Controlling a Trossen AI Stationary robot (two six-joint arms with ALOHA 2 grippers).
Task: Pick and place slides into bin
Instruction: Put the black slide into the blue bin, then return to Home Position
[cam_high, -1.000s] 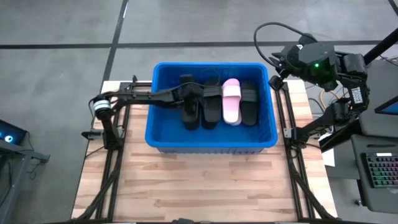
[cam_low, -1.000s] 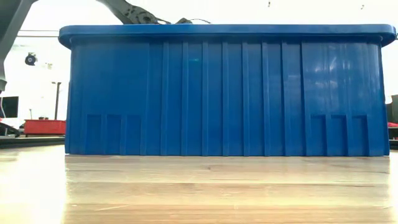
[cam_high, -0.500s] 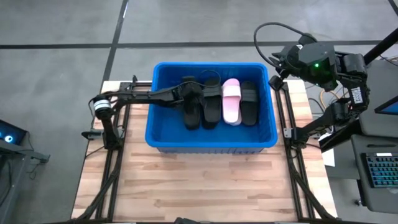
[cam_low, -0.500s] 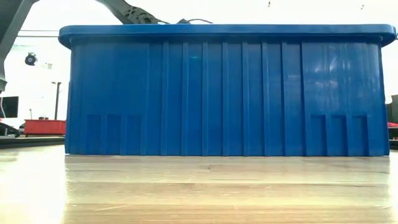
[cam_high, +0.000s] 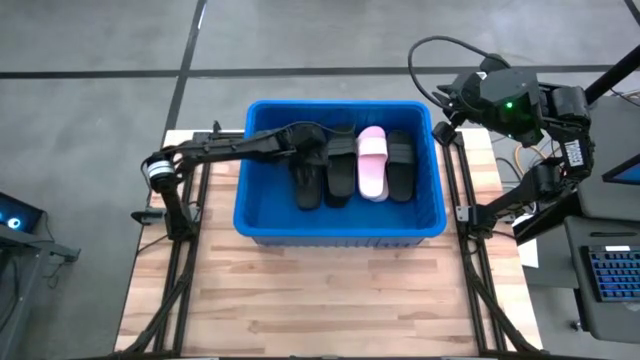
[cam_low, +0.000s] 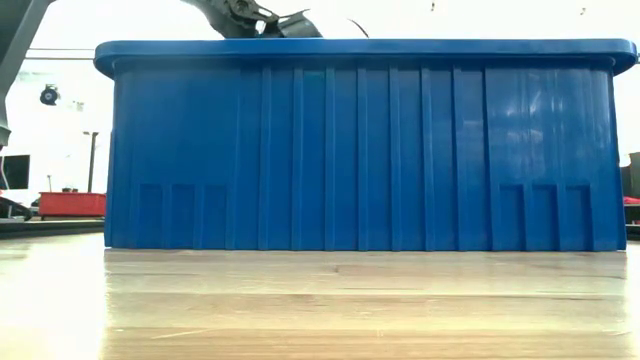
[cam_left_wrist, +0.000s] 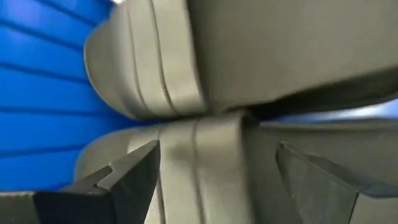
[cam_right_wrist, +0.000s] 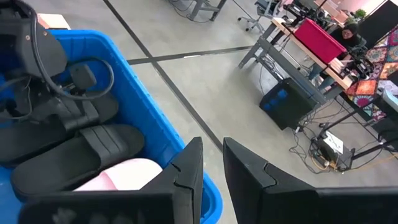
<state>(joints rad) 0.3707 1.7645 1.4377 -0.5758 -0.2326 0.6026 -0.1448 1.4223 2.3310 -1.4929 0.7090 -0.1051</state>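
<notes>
The blue bin (cam_high: 340, 232) stands mid-table and fills the low view (cam_low: 360, 150). On its floor several slides lie side by side: a black one at the left (cam_high: 305, 186), a second black one (cam_high: 341, 172), a pink one (cam_high: 372, 165) and another black one (cam_high: 400, 165). My left gripper (cam_high: 316, 140) hangs open above the far end of the leftmost black slide. In the left wrist view its fingers (cam_left_wrist: 127, 180) stand either side of that slide's strap (cam_left_wrist: 205, 168). My right gripper (cam_right_wrist: 212, 149) waits beyond the bin's far right corner, a narrow gap between its fingers.
The near half of the wooden table (cam_high: 320, 300) lies in front of the bin. Black frame rails (cam_high: 185, 250) run along both table sides. A cable loop (cam_high: 440, 60) hangs by the right arm. Desks and gear stand on the floor beyond the table.
My left gripper has kept its height, and it still shows above the bin's rim in the low view. It has also drawn toward the table's near edge, staying over the leftmost black slide. That slide stays lying on the bin floor.
</notes>
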